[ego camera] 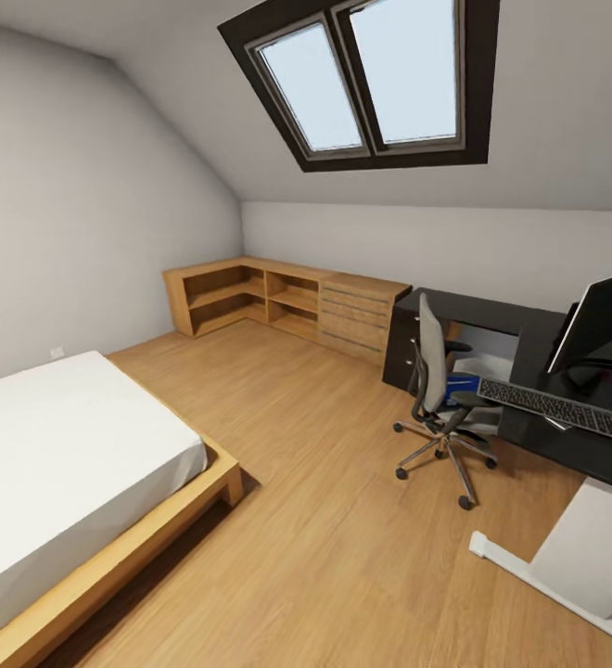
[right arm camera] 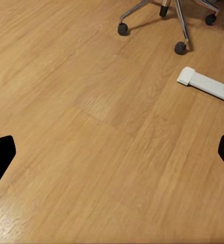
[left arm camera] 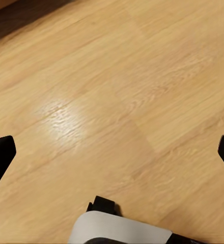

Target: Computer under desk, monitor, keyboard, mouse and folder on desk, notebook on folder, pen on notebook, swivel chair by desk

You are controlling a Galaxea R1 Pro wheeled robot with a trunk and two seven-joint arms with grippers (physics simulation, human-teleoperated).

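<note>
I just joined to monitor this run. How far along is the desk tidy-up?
Done: the black widescreen monitor and the slim black keyboard are on the glossy black desk, the keyboard in front of the monitor. In hand: nothing; both grippers, left and right, hang open over the wood plank floor. Left: the bright blue folder lies on the grey swivel chair; stacking is not started.

The head camera stands high in the room, looking forward and down across the wood floor [ego camera: 325,482] toward the desk [ego camera: 566,436] and swivel chair [ego camera: 440,404]. Both wrist cameras face down at the floor from closer in. The right wrist view shares the chair's casters [right arm camera: 180,48] and the desk's white foot [right arm camera: 203,84] with the head view
</note>
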